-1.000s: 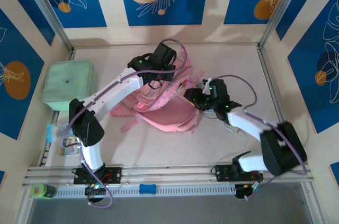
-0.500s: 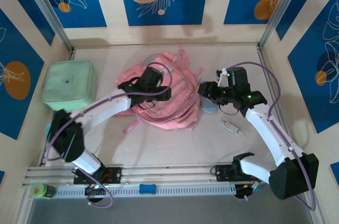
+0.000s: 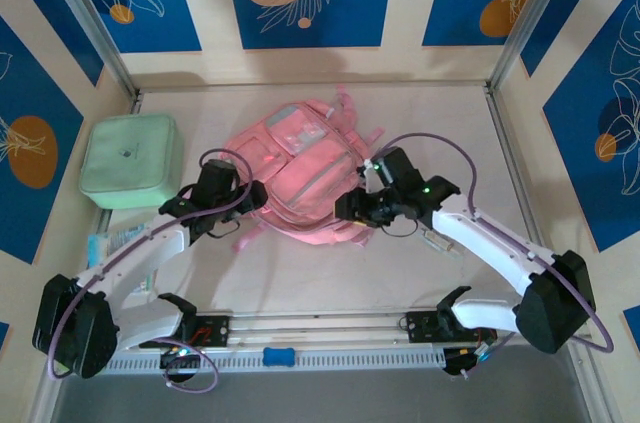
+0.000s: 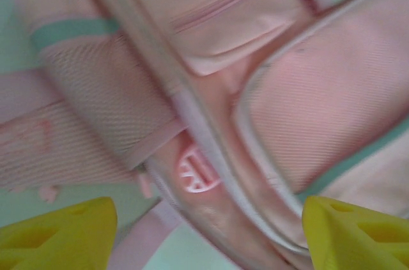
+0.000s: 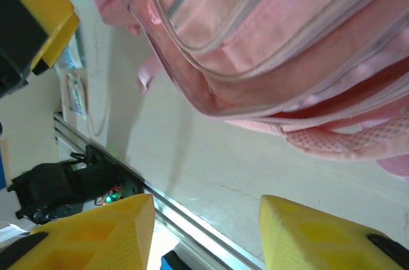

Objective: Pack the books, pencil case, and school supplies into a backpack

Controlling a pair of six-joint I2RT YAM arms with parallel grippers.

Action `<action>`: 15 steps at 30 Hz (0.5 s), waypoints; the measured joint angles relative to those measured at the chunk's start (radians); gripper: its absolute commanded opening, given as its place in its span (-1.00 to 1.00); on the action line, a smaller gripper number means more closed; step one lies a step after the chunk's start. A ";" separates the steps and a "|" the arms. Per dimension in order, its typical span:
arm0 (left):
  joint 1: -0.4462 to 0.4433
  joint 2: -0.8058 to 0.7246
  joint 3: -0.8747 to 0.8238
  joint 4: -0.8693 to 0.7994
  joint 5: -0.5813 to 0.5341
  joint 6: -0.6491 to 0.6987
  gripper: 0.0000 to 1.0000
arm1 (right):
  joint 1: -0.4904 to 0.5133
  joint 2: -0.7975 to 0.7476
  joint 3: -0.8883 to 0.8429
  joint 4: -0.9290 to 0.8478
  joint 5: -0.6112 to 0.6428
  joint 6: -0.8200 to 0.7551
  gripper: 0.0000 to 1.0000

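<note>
The pink backpack (image 3: pixel 300 165) lies flat mid-table with its front pockets and pale patch facing up. My left gripper (image 3: pixel 250 199) is at its near-left edge. In the left wrist view this gripper (image 4: pixel 208 238) is open, yellow fingertips (image 4: pixel 57 232) wide apart above the backpack's (image 4: pixel 275 110) piping, holding nothing. My right gripper (image 3: pixel 346 209) is at the backpack's near-right corner. In the right wrist view it (image 5: pixel 204 232) is open over bare table, just off the backpack's (image 5: pixel 268 40) zipped edge. The books and the pencil case are out of view.
A mint-green lidded box (image 3: pixel 130 160) stands at the far left. Small packets (image 3: pixel 108 248) lie by the left wall. A small silvery item (image 3: pixel 440 241) lies just nearer than the right arm's forearm. The front rail (image 3: pixel 320 328) carries a green bottle (image 3: pixel 80 359).
The left gripper opened and pulled back to the near left. The backpack settled flat, front up. The right gripper swung left and nearer, to the backpack's near-right corner.
</note>
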 measured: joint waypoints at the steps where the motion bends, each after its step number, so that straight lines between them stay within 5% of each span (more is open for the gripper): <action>1: 0.021 0.008 -0.008 0.005 0.008 -0.012 0.52 | 0.019 0.014 -0.005 0.005 0.011 0.011 -0.07; 8: 0.165 0.100 -0.075 0.141 0.074 -0.088 0.36 | 0.069 0.047 -0.056 0.048 0.063 0.074 -0.07; 15: 0.204 0.256 -0.064 0.241 0.119 -0.128 0.23 | 0.083 0.079 -0.071 0.092 0.072 0.105 -0.07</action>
